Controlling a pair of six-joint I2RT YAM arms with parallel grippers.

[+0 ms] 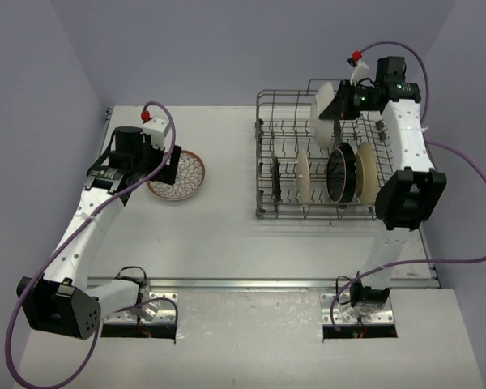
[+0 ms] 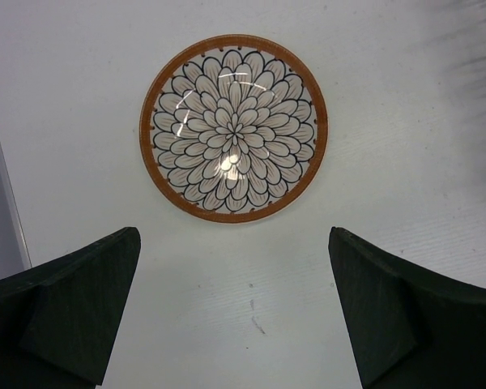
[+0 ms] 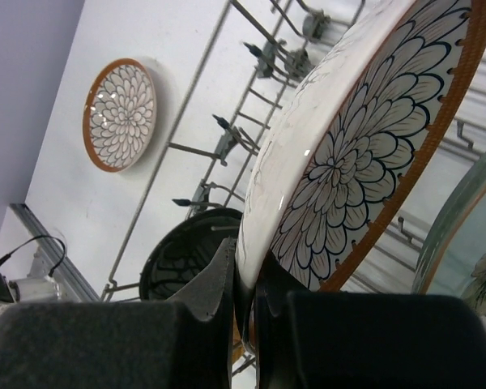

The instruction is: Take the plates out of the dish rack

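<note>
Right wrist view: a petal-patterned plate (image 3: 364, 162) was clamped by its rim in the right gripper (image 3: 245, 284), raised over the dish rack (image 1: 260, 154) at one o'clock. Held so thinly, it could be twisted loose or knocked on the tines (image 3: 227, 123). The left gripper (image 2: 235, 279) was spread wide, empty.

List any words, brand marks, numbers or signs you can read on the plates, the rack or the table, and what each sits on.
No text can be read in any view.
Tabletop plate: petal pattern only, no writing.
Gripped plate, in the right tool: same pattern, no writing.
Dish rack: bare wire, no tag visible.
Table: unmarked.
</note>
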